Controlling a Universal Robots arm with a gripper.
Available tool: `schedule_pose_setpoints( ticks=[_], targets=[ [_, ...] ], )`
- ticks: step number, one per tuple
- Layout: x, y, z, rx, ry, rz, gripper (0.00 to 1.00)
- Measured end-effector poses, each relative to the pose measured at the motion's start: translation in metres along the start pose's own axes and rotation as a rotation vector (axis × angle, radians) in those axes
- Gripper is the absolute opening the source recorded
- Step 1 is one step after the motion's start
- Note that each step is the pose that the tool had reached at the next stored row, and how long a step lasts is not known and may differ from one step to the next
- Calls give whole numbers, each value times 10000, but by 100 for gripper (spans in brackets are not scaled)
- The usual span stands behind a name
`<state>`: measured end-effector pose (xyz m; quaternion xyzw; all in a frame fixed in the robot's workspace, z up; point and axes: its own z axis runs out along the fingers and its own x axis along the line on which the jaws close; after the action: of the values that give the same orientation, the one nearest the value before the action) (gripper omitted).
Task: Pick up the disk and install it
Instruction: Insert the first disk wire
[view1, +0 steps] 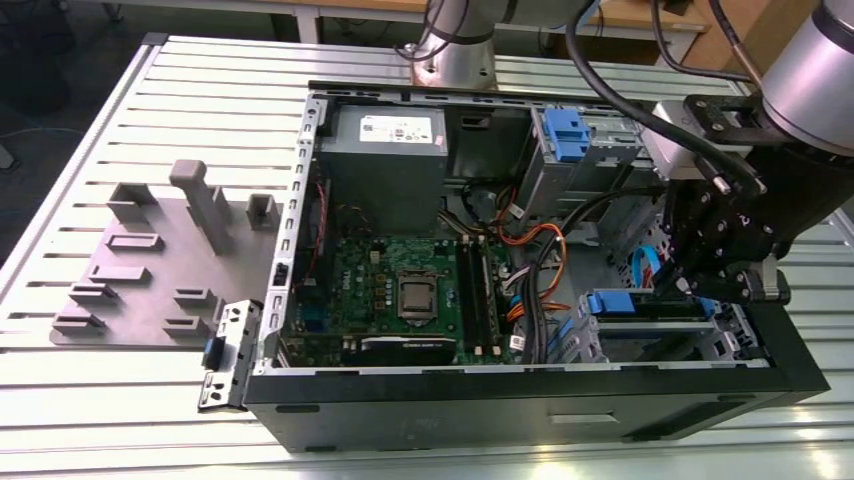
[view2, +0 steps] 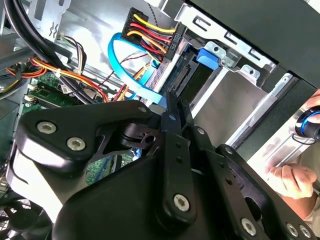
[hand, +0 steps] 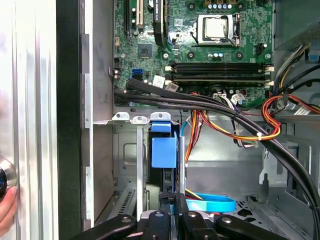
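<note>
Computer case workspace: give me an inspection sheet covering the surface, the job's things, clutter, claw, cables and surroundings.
Surface: slatted metal table carrying an open computer case.
Job's things: disk standing on edge in the drive bay, with its blue frame facing the camera in the first wrist view.
Clutter: gray block with upright posts beside the case; small bracket against the case corner.
Claw: claw inside the case, lined up with the disk's end; contact cannot be told.
Cables: black cables cross above the bay; blue ribbon cable lies next to the claw.
Surroundings: a person's hand just outside the case.
</note>
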<state>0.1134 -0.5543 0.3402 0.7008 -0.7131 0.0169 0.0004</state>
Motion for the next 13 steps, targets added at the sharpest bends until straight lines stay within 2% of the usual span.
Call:
schedule_pose_setpoints(
  ticks=[13],
  targets=[
    [10,-5,21,0,3,0,16]
  ],
)
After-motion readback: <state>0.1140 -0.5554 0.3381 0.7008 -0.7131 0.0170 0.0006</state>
